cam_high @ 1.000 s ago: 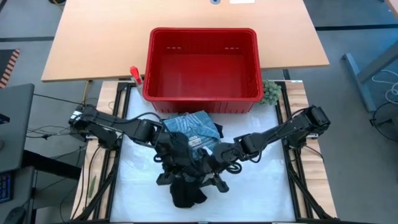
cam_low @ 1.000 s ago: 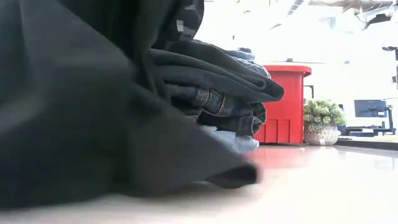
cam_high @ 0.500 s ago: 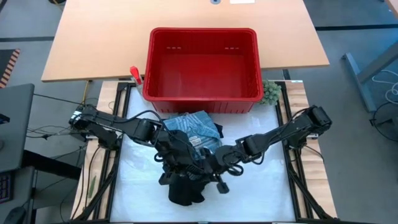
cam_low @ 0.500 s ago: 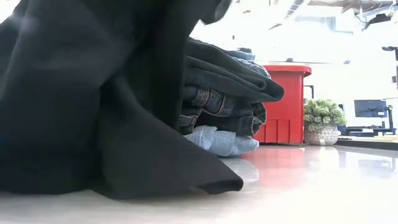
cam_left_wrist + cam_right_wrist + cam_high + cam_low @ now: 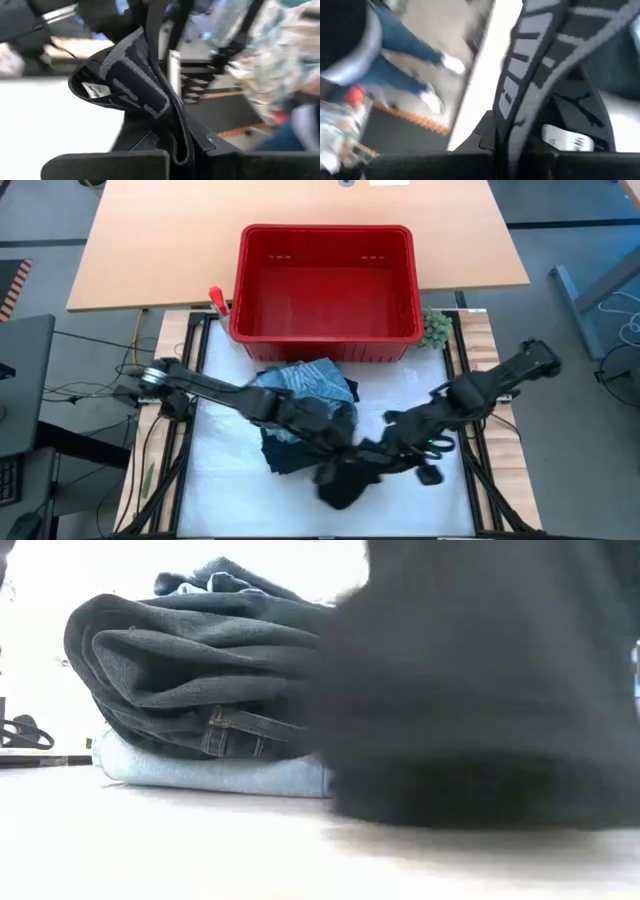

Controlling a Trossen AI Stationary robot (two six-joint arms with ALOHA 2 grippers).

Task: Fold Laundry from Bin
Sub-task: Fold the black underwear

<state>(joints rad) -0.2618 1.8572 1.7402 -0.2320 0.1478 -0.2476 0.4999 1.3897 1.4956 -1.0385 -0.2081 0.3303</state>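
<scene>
Both dark arms reach inward to the near middle of the table. The left gripper point(image 5: 340, 452) is clamped tight on a black knitted garment point(image 5: 345, 480); the right gripper point(image 5: 385, 455), just beside it, pinches the same cloth.

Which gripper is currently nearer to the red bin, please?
Left. The left gripper is well away from the red bin, beyond the clothes stack; the right gripper sits farther out.

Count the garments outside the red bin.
4 visible, maybe more hidden: black garment held by both hands; stacked beside the bin, patterned blue one on top, dark jeans, light blue one underneath.
</scene>
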